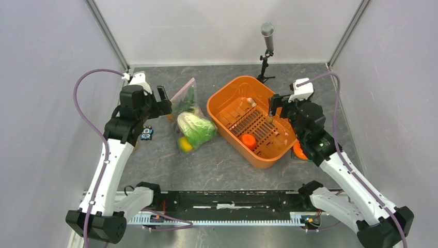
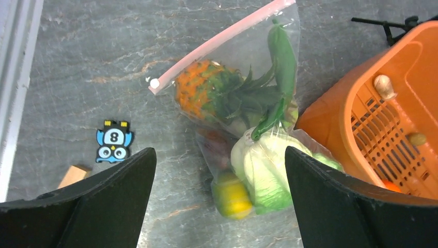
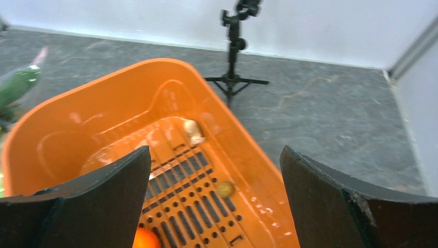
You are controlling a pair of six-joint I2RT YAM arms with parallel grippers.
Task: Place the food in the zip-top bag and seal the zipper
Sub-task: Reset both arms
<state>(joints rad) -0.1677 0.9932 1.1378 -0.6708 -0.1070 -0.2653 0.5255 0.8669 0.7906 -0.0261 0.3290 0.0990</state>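
**Top view.** We note the left gripper [image 1: 163, 101] spread wide and empty, just left of the zip-top bag [image 1: 182, 101]. The bag lies flat on the grey stone-patterned table [image 1: 217, 170], between the left arm and the orange slotted basket [image 1: 233, 82]. Cabbage [image 1: 196, 129] and a yellow mango [image 1: 185, 144] fill its near end. The right gripper [image 1: 272, 107] is also fully parted, holding nothing, above the basket's right side. An orange piece [image 1: 248, 140] rests on the basket floor. A microphone stand [image 1: 267, 49] is at the far edge. Pale walls [image 1: 46, 62] enclose the table on three sides.

**Left wrist.** The black fingers [image 2: 103, 206] frame the bag from above, clear of it. Inside the bag are a pineapple [image 2: 199, 95], a long green piece [image 2: 284, 57], the cabbage and the mango. The pinkish zipper [image 2: 217, 41] runs along the far mouth edge; we cannot tell whether it is sealed. The bag's right side touches the basket. On the table to the left are an owl tag [image 2: 114, 145] marked 8 and a wooden block [image 2: 73, 175].

**Right wrist.** The fingers [image 3: 361, 206] are wide apart over the basket, touching nothing. On the slotted floor we see a pale piece [image 3: 193, 132], a small brownish piece [image 3: 224, 188] and the orange piece at the bottom edge. Behind the basket are the stand's tripod and the white wall.
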